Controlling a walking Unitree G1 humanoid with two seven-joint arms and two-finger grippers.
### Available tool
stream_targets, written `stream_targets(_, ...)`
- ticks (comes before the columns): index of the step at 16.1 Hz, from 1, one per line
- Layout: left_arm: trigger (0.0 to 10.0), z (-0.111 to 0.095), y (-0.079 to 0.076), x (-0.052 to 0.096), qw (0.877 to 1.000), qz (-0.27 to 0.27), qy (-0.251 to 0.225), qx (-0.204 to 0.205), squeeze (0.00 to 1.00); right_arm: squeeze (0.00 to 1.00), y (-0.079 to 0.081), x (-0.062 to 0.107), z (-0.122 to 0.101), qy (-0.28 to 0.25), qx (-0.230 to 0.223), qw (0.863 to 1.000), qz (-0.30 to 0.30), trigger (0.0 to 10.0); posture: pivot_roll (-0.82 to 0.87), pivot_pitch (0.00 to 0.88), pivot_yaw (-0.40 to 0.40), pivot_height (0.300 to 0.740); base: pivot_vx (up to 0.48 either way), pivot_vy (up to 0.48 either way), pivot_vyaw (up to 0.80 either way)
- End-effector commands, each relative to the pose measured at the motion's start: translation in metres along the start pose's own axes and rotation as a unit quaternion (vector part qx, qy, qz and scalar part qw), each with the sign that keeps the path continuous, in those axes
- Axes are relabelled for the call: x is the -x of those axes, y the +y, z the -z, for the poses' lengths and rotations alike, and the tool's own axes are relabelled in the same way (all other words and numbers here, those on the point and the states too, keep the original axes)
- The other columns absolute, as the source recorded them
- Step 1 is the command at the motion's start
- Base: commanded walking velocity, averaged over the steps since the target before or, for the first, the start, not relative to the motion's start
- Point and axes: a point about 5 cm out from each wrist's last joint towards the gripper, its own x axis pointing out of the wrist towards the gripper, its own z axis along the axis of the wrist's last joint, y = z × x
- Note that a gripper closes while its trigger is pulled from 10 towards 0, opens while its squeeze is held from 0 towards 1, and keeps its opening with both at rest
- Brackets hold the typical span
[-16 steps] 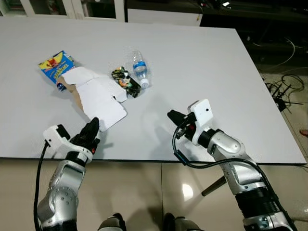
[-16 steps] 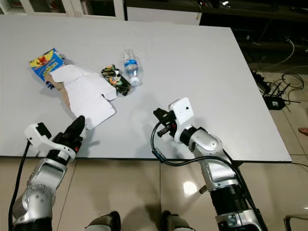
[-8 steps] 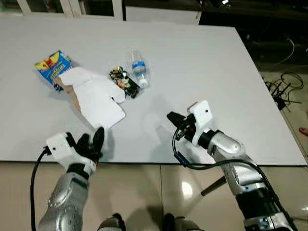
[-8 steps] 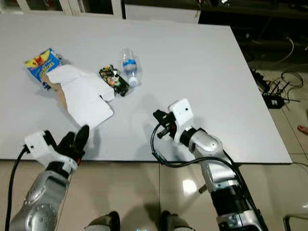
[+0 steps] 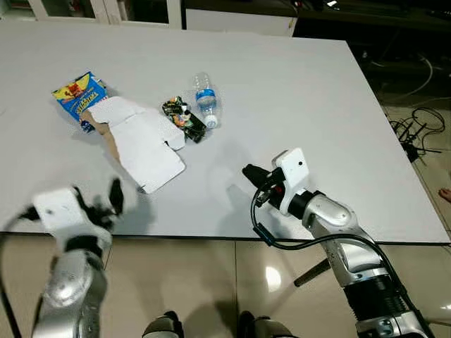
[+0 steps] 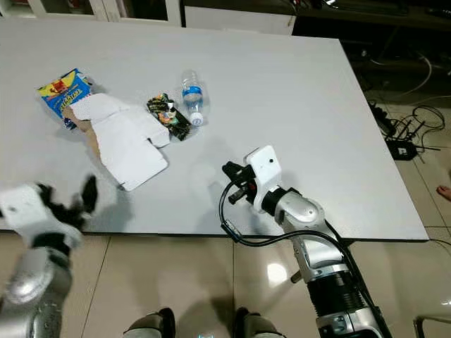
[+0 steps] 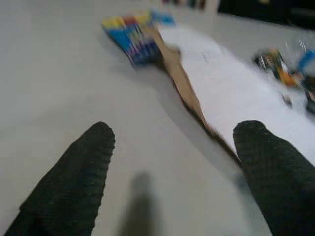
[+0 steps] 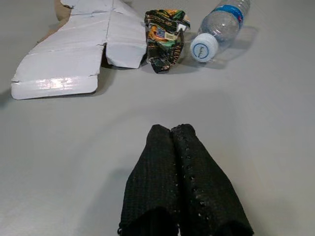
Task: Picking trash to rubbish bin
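Four pieces of trash lie on the white table: a flattened white cardboard box, a blue-and-yellow snack packet behind it, a dark crumpled wrapper and a clear plastic bottle on its side. My left gripper is open over the table's front edge, short of the box's near corner, and holds nothing. It looks blurred. My right gripper is shut and empty, low over bare table, its fingertips pointing toward the wrapper and bottle.
The table's front edge runs just before my arms, with glossy tiled floor below. Cables lie on the floor off the table's right side. Dark furniture stands behind the far edge.
My left gripper has drawn back leftward from the box's near corner to the table's front edge, and its fingers have spread apart. The right arm has barely moved.
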Motion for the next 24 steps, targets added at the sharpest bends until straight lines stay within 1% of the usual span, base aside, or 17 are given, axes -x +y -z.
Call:
stream_targets(1,10.0,-0.002,0.000,0.001,1.000,-0.009,-0.005,-0.005,1.00,0.00,0.001,0.003,0.002,0.000,0.000,1.000,-0.002,10.0,0.00,0.170,-0.045,0.740,0.000,0.000,0.00)
stream_targets(5,10.0,0.016,0.003,-0.004,0.999,-0.021,0.026,0.011,1.00,0.00,0.003,0.000,-0.001,-0.007,-0.003,1.000,-0.003,10.0,0.00,0.167,-0.045,0.740,0.000,0.000,0.00)
stream_targets(8,10.0,0.022,0.001,-0.012,0.999,-0.012,0.036,0.019,1.00,0.00,0.004,0.002,0.000,-0.004,-0.004,1.000,-0.007,10.0,-0.01,0.167,-0.047,0.740,0.000,0.000,0.00)
stream_targets(9,10.0,0.027,0.000,-0.016,0.999,-0.007,0.047,0.025,1.00,0.00,0.003,0.004,0.001,0.003,-0.006,1.000,-0.015,10.0,-0.01,0.167,-0.047,0.740,0.000,0.000,0.00)
stream_targets(11,10.0,0.029,-0.001,-0.022,0.998,-0.005,0.049,0.027,1.00,0.00,0.003,0.009,0.005,0.025,-0.008,0.999,-0.041,10.0,-0.03,0.170,-0.049,0.740,0.000,0.000,0.00)
stream_targets(15,10.0,0.031,0.002,-0.026,0.998,-0.006,0.050,0.028,1.00,0.00,0.004,0.018,0.012,0.043,-0.006,0.997,-0.059,10.0,-0.03,0.175,-0.048,0.740,0.000,0.000,0.00)
stream_targets(16,10.0,0.031,0.002,-0.027,0.998,-0.005,0.051,0.029,0.47,0.00,0.003,0.019,0.012,0.045,-0.006,0.997,-0.059,10.0,-0.03,0.175,-0.048,0.740,0.000,0.000,0.00)
stream_targets(17,10.0,0.032,0.001,-0.029,0.998,0.000,0.053,0.030,0.00,0.00,0.003,0.019,0.011,0.045,-0.006,0.997,-0.058,10.0,-0.04,0.178,-0.048,0.740,0.000,0.000,0.00)
stream_targets(19,10.0,0.034,0.001,-0.034,0.998,0.002,0.058,0.032,0.00,0.00,0.003,0.019,0.010,0.044,-0.006,0.997,-0.058,10.0,-0.04,0.177,-0.049,0.740,0.000,0.000,0.00)
stream_targets(24,10.0,0.036,0.009,-0.050,0.997,-0.006,0.061,0.047,0.00,0.00,0.003,0.020,0.006,0.039,-0.003,0.998,-0.059,10.0,-0.06,0.178,-0.054,0.740,0.000,0.000,0.00)
